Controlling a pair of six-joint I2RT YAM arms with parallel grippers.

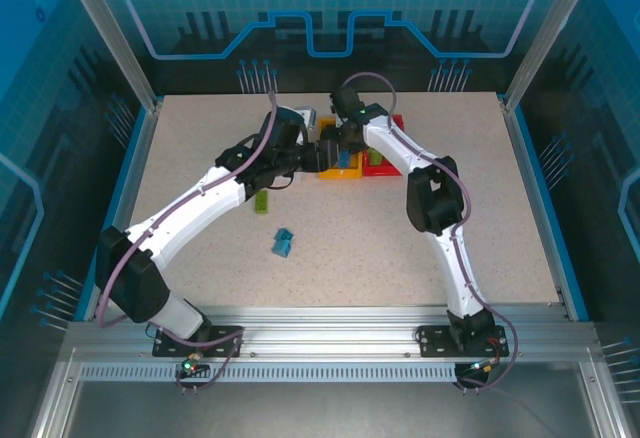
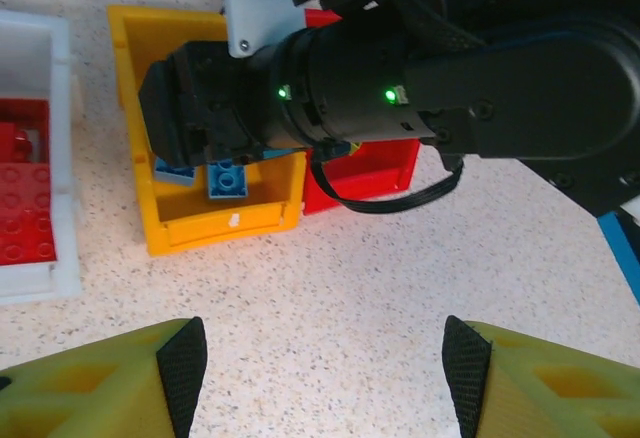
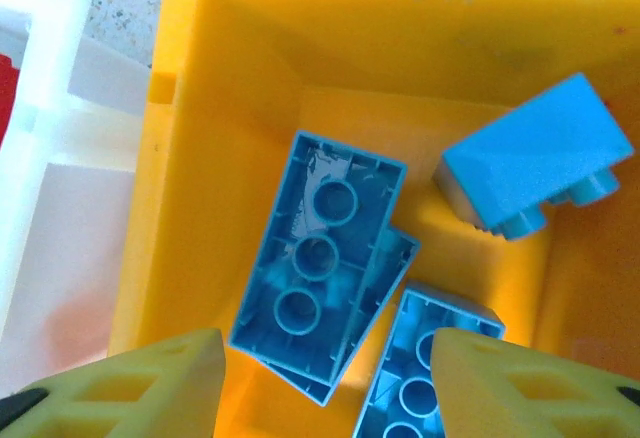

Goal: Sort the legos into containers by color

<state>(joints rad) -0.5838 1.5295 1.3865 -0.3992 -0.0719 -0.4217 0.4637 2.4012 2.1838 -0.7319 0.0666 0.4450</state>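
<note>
My right gripper (image 3: 325,388) hangs open over the orange-yellow container (image 3: 180,208), its fingers apart and touching nothing. Inside lie several blue legos; one (image 3: 320,253) rests studs-down across another, and a third (image 3: 540,158) sits at the right. In the left wrist view the right gripper's black body (image 2: 230,98) covers that yellow container (image 2: 200,223), with the white container (image 2: 60,138) of red legos (image 2: 25,198) to its left and the red container (image 2: 375,173) to its right. My left gripper (image 2: 325,378) is open above bare table in front of the containers.
Two loose legos lie on the table nearer the arms: a lime green one (image 1: 261,201) and a blue one (image 1: 283,243). Both arms cross close together above the containers (image 1: 335,163) at the back middle. Raised blue edges (image 1: 140,158) border the table.
</note>
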